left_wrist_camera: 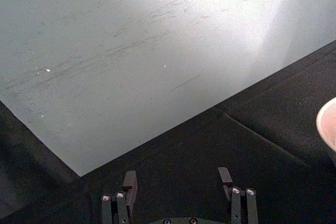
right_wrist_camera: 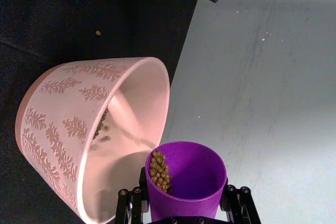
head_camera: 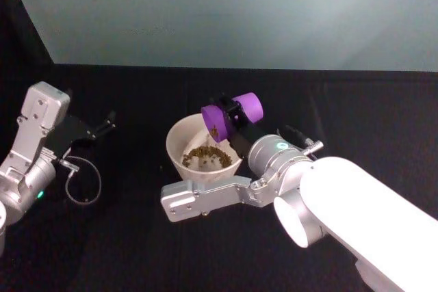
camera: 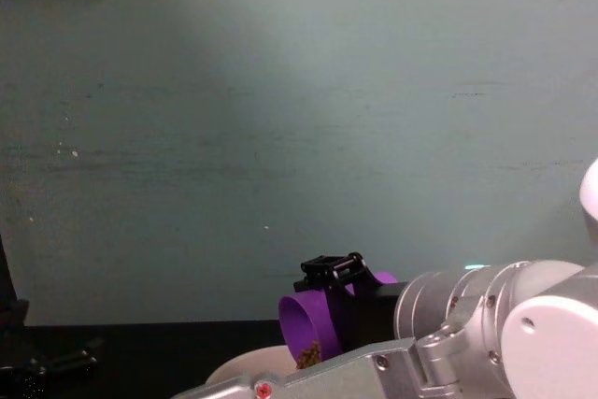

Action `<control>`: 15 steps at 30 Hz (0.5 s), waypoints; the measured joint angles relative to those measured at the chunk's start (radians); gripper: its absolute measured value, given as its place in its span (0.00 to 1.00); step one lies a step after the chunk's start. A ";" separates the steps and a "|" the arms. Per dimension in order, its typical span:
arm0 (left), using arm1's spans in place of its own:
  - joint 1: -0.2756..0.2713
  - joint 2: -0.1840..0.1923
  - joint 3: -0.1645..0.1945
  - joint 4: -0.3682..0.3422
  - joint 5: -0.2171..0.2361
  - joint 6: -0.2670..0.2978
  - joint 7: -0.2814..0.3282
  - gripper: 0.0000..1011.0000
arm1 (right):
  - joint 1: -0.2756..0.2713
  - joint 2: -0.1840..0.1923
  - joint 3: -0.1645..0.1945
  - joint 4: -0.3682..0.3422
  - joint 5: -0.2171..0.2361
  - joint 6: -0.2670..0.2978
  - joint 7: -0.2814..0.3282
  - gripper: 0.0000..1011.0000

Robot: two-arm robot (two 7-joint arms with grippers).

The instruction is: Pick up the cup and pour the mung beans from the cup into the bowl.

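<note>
Currently I have the right gripper (head_camera: 230, 118) clamped round the cup (head_camera: 237, 113), tipped over the rim of the bowl (head_camera: 175, 143) at 1 o'clock, with mung beans (right_wrist_camera: 158, 170) bunched at its lip. Risk: any outward drift drops grains onto the cloth (head_camera: 137, 251). The left gripper (head_camera: 102, 126) idles at 9 o'clock, fingers apart.

Table (head_camera: 140, 100) free between left gripper (head_camera: 109, 122) and bowl (head_camera: 179, 138); right arm (head_camera: 205, 198) blocks bowl's near side, tilted cup (head_camera: 250, 107) hangs over its far-right rim.
</note>
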 joint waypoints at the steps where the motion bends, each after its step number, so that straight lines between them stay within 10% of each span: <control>1: 0.000 0.000 0.000 0.000 0.000 0.000 0.000 0.99 | 0.000 0.000 0.000 -0.001 -0.001 0.000 0.001 0.72; 15: 0.000 0.000 0.000 0.000 0.000 0.000 0.000 0.99 | 0.005 -0.001 -0.015 0.001 -0.026 0.000 0.009 0.72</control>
